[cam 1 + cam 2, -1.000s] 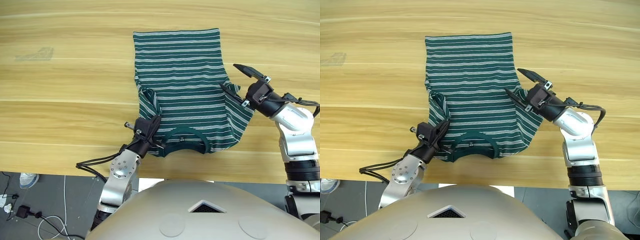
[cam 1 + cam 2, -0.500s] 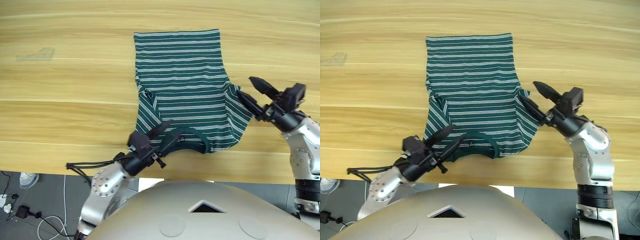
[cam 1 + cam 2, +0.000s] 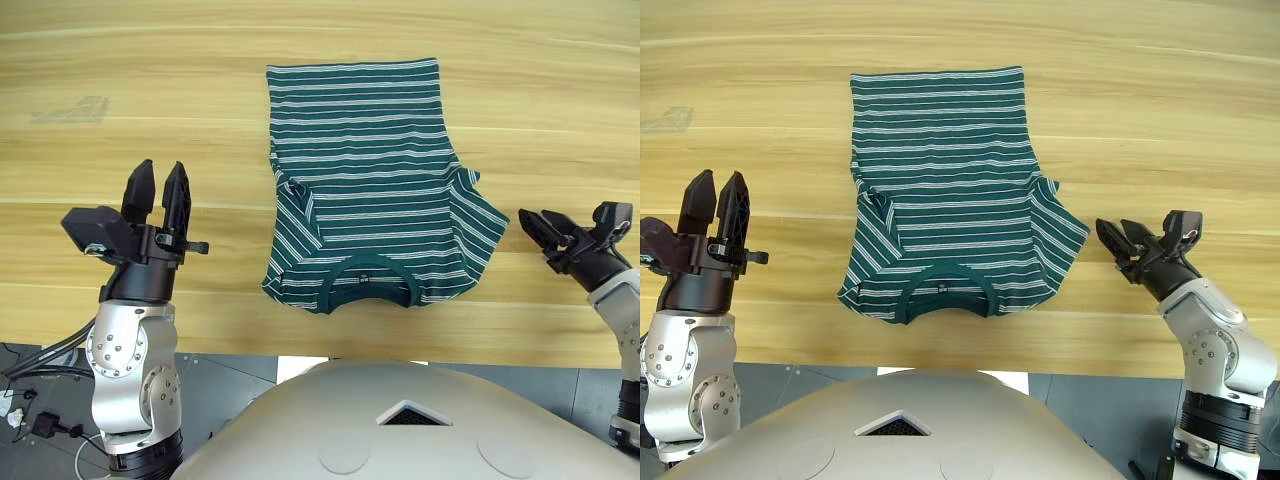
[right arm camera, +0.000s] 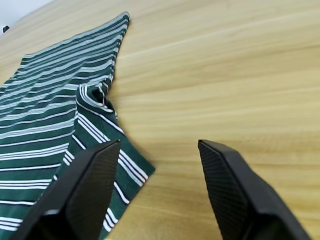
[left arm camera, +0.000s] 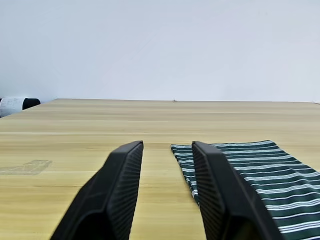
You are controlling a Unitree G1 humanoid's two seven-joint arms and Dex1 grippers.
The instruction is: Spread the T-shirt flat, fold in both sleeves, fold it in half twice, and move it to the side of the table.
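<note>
- Work surface: a light wood-grain table [image 3: 120, 60] with long plank lines. A faint grey rectangular mark [image 3: 70, 108] lies on its far left part.
- Task item: a dark green fabric T-shirt with thin white stripes [image 3: 370, 150] lies flat on the table, about midway between the two arms.
- Orientation: the ribbed green collar [image 3: 368, 268] faces the robot and sits near the table's near edge. The straight hem [image 3: 352, 65] lies at the far end.
- Left side of the garment: the fabric is turned in over the body in a slanted strip [image 3: 292, 235].
- Right side of the garment: the right sleeve [image 3: 482, 215] flares out past the body's edge, with a small pucker [image 3: 466, 176] at the armpit.
- Left gripper [image 3: 160, 170]: raised to the left of the T-shirt and well apart from it, with its black ribbed fingers [image 5: 120, 185] pointing toward the far side. The fingers stand parted with a narrow gap and hold nothing.
- Right gripper [image 3: 1115, 230]: low over the table, near the right sleeve and clear of it, pointing toward the garment. Its black fingers [image 4: 90, 185] are spread with bare table between them, and nothing is held.
- Background: a plain white wall [image 5: 160, 45] shows beyond the table's far edge in the left wrist view.
</note>
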